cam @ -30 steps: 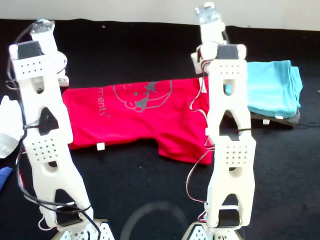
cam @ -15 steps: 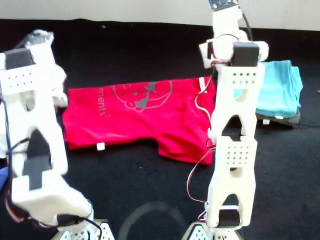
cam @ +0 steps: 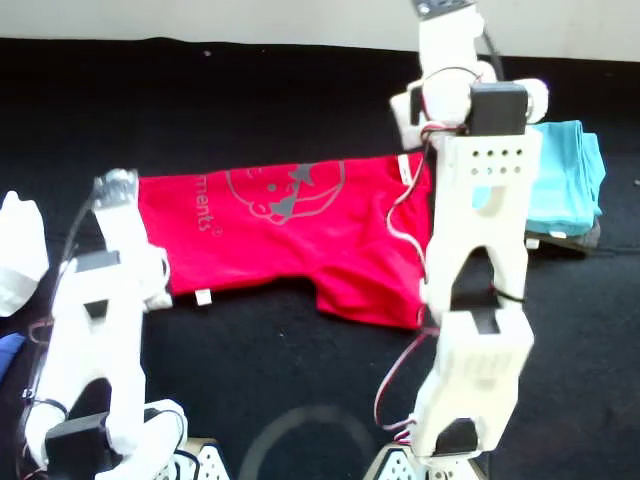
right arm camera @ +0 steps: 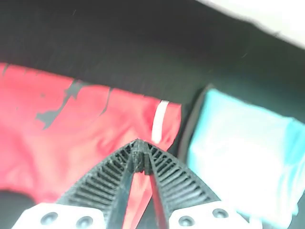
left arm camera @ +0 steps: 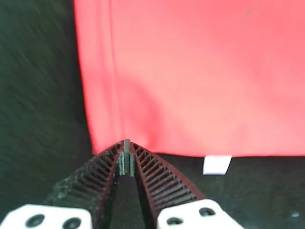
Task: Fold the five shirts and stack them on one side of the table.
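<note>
1. The red shirt (cam: 290,240) lies spread flat on the black table (cam: 250,90), roughly in the middle, with its grey print facing up.
2. A turquoise shirt (cam: 560,180) sits folded at the table's right side, on top of a dark folded piece (cam: 570,238). It lies just beside the red shirt's right edge.
3. The left arm (cam: 100,320) stands at the red shirt's left end, near the front corner.
4. The left gripper (left arm camera: 125,160) has its jaws pressed together. Its tips sit right at the corner of the red shirt's hem, and it cannot be told whether any cloth is caught between them.
5. A small white tag (left arm camera: 216,164) sticks out from the hem, close to that gripper.
6. The right arm (cam: 480,250) rises over the red shirt's right end.
7. The right gripper (right arm camera: 140,160) also has its jaws closed tight and hangs above the red cloth, near a white label (right arm camera: 159,121) and the turquoise shirt's edge.
8. A white cloth (cam: 20,250) and something blue (cam: 8,350) lie at the table's left edge.
</note>
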